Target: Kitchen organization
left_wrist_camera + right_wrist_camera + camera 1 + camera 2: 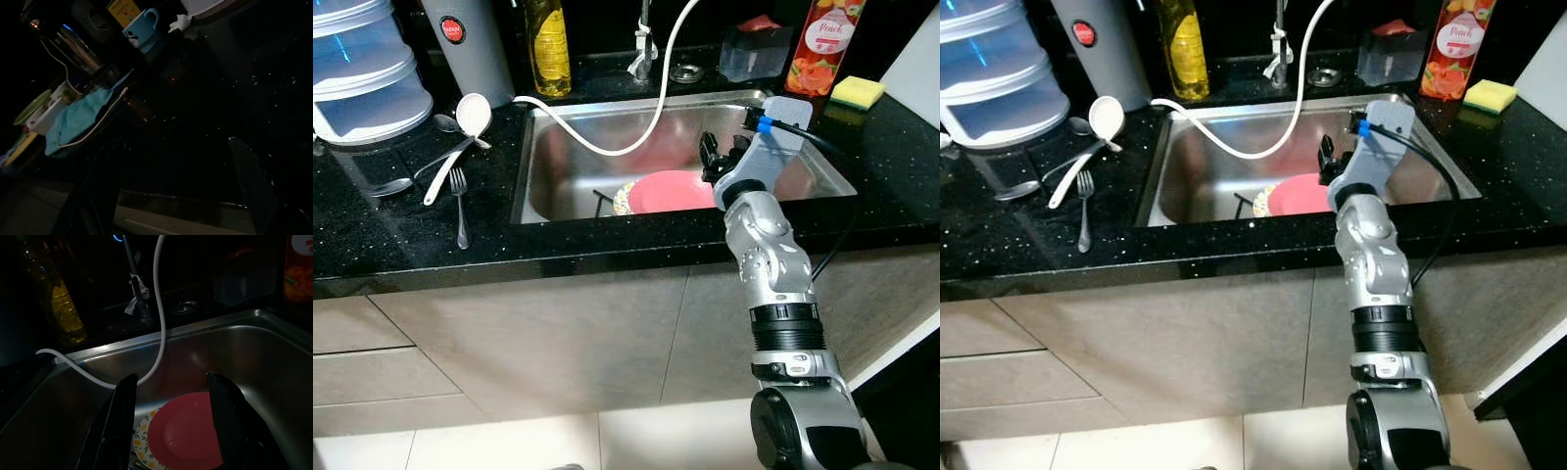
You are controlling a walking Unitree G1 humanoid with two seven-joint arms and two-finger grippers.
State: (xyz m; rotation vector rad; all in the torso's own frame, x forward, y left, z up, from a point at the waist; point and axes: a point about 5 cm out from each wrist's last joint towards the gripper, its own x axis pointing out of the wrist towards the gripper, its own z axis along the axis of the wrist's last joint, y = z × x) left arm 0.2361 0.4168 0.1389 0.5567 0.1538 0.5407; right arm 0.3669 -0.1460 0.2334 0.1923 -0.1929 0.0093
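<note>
Steel walls of the sink (558, 166) frame the centre of the frame, sunk into the black speckled counter (401, 245) whose front edge runs across the middle. My right gripper (718, 155) reaches over that front edge and hangs above the basin, its two black fingers (120, 416) spread wide with nothing between them. Below them lies the pink plate (674, 191), resting on a floral plate (624, 200) on the basin floor, right of centre and close to the front wall. A white hose (651, 108) loops down from the tap (644, 44) at top centre and trails over the basin's left rim, leaving the right half of the basin open below my fingers. On the counter at left a fork (460, 206) and a white ladle (460, 137) lie near the sink's left edge, below stacked clear containers (362, 69). Along the back edge stand an oil bottle (548, 44) and a juice carton (822, 44), with a yellow sponge (858, 92) at upper right. My left gripper (171, 196) sits in darkness, fingers apart, facing dark counter with a blue mug (144, 32) and a teal cloth (78, 120) beyond.
</note>
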